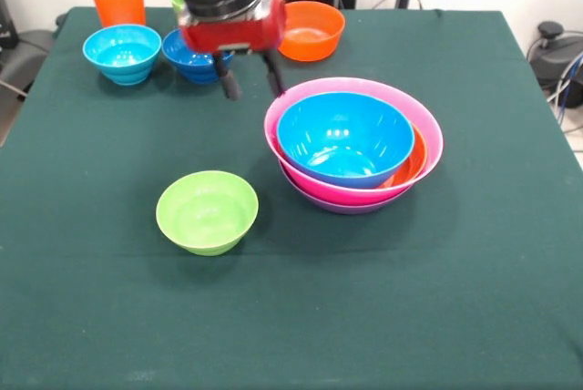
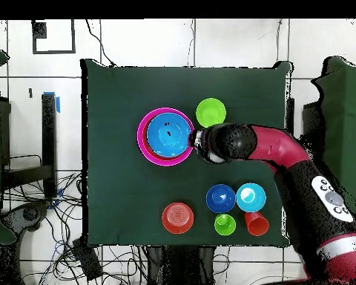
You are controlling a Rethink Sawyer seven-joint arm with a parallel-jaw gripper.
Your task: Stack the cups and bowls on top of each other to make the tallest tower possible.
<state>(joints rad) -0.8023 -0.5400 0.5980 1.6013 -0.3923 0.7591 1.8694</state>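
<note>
Closest to the front camera is the small lime green bowl (image 1: pixel 207 211), sitting upright and alone on the dark green cloth of the table (image 1: pixel 437 317), only slightly apart from everything else. Off to its side is the tower (image 1: pixel 353 146) so far: a purple bowl at the bottom, the wide pink one in it, an orange rim peeking out, and the big blue bowl (image 1: pixel 344 134) nested on top.

The end effector (image 1: pixel 250 77) hangs just beside the pink rim, on the left side of the stack, with its two dark fingers spread apart and nothing between them.

At the far edge of the table are the leftovers: a light blue bowl (image 1: pixel 122 52), a dark blue bowl (image 1: pixel 193 56) partly behind the wrist, a loose orange bowl (image 1: pixel 311 30), the orange cup (image 1: pixel 119 4), and the lime green cup (image 2: pixel 225 224), which shows best from overhead.

Handling-wise, my guess is this is all thin glossy plastic, so light, stiff and pretty slippery. Round sides give the fingers nothing to bite on, so I'd pinch a rim, one finger inside and one outside. The cups are tapered, so grabbing near the lip seems safest. Nothing fragile, but a nudged stack could slide on that cloth.
</note>
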